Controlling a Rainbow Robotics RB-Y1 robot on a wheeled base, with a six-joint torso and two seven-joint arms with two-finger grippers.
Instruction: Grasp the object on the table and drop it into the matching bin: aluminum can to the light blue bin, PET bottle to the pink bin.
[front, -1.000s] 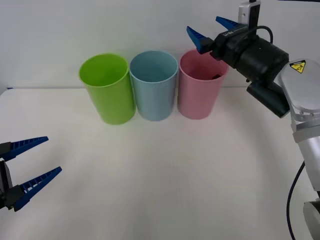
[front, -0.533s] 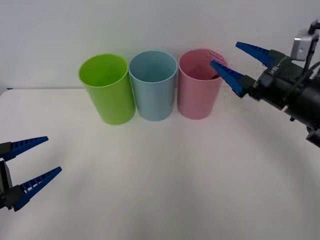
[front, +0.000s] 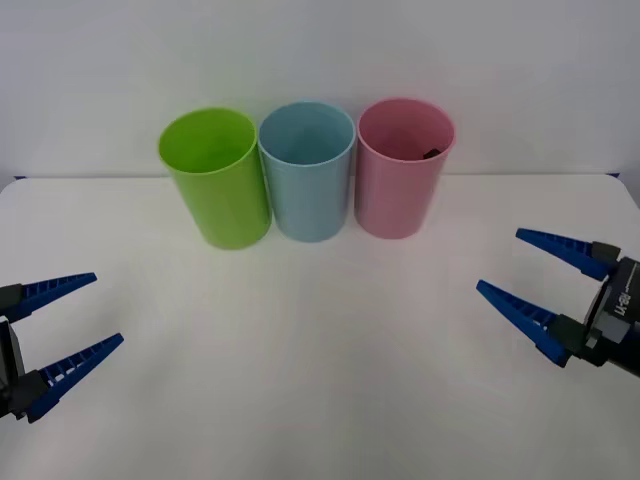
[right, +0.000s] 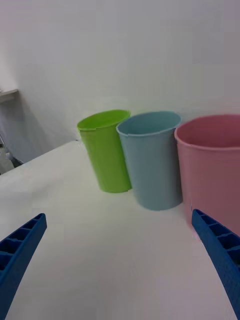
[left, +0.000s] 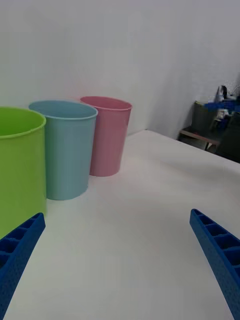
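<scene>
Right tool (front: 548, 290) has pulled back from pink bin (front: 403, 170) to well above surface (front: 300, 350), wide open, empty; bottle (front: 432, 153) binned, task looks done.

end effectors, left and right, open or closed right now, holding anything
Left end effector: open, holding nothing, well above the table's left side.
Right end effector: open, holding nothing, over the table's right side.

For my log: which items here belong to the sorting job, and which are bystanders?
Job:
- tall pale pink plastic bin, something dark just inside its rim
- tall pale blue plastic bin
- broad white table
- open right gripper

Bystanders:
- lime green plastic bin
- open left gripper
</scene>
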